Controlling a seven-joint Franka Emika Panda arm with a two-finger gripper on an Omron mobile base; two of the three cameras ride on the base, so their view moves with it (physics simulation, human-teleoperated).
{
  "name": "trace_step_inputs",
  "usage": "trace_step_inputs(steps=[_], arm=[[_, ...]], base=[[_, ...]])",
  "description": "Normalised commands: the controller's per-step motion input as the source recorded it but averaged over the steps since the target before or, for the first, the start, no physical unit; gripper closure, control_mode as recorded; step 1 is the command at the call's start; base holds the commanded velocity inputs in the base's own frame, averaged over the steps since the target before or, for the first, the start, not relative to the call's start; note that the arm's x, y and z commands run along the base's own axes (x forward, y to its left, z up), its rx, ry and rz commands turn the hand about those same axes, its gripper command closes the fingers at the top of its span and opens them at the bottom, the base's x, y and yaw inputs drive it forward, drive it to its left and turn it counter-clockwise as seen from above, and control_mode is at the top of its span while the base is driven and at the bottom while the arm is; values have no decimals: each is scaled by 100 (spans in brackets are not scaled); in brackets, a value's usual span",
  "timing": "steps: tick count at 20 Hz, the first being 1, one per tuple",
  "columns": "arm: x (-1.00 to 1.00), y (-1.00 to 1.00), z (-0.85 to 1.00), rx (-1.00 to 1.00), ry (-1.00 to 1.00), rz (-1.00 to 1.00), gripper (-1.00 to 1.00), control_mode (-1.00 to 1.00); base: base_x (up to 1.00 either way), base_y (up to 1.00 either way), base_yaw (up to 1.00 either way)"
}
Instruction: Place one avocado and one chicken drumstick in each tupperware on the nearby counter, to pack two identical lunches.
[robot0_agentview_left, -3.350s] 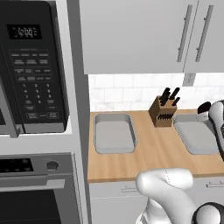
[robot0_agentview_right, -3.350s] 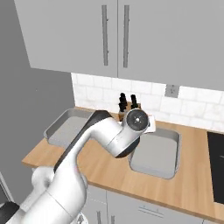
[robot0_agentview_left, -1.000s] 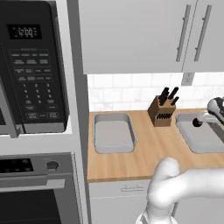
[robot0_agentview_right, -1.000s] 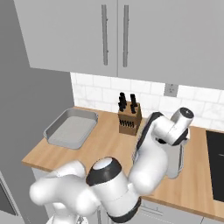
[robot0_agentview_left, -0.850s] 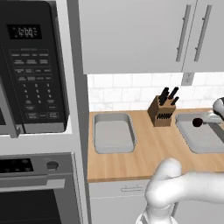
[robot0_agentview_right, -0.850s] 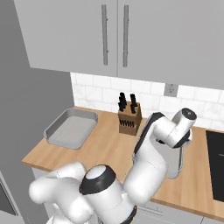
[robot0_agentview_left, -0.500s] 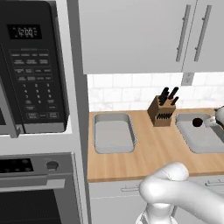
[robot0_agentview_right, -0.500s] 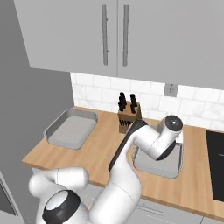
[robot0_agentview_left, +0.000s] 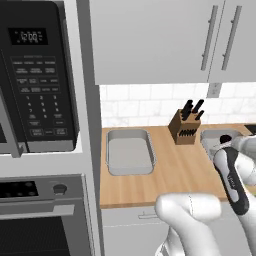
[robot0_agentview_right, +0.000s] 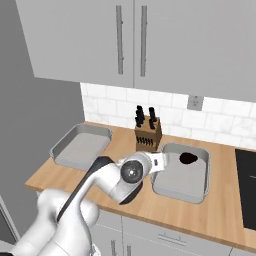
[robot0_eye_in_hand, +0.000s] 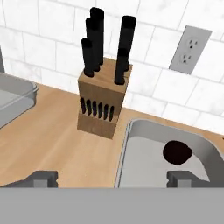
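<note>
My gripper (robot0_eye_in_hand: 112, 178) is open, its two fingertips (robot0_eye_in_hand: 43, 176) wide apart with nothing between them. It hovers low over the counter (robot0_agentview_right: 220, 215), in front of the right tupperware (robot0_agentview_right: 182, 175). A dark avocado (robot0_eye_in_hand: 177, 152) lies in that tupperware's far part (robot0_eye_in_hand: 131, 135), apart from my fingers; it also appears as the avocado (robot0_agentview_right: 188, 158) in the right base view and the avocado (robot0_agentview_left: 225, 139) in the left base view. The left tupperware (robot0_agentview_left: 129, 152) sits further left on the counter, its floor bare. The chicken drumstick is out of view.
A brown wooden knife block (robot0_eye_in_hand: 103, 105) with black handles stands between the two containers, against the white tiled wall. A wall outlet (robot0_eye_in_hand: 189, 50) sits above the right container. A microwave (robot0_agentview_left: 37, 80) and oven stand to the left, a black cooktop (robot0_agentview_right: 246, 180) to the right.
My hand has drawn back from over the right tupperware toward the counter's front and left. The avocado stays lying in that container.
</note>
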Motion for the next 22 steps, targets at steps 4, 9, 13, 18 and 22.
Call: trace_step_inputs(steps=[4,9,13,18,22], arm=[[-2,90,50,-5,0,0,-100,-100],[-19,52,36,-2,17,-4,-100,-100],[-9,30,3,6,22,-9,-100,-100],[-12,30,1,23,10,-22,-100,-100],[-18,17,0,34,0,-28,-100,-100]], base=[[0,0,0],[0,0,0],[0,0,0],[0,0,0],[0,0,0]])
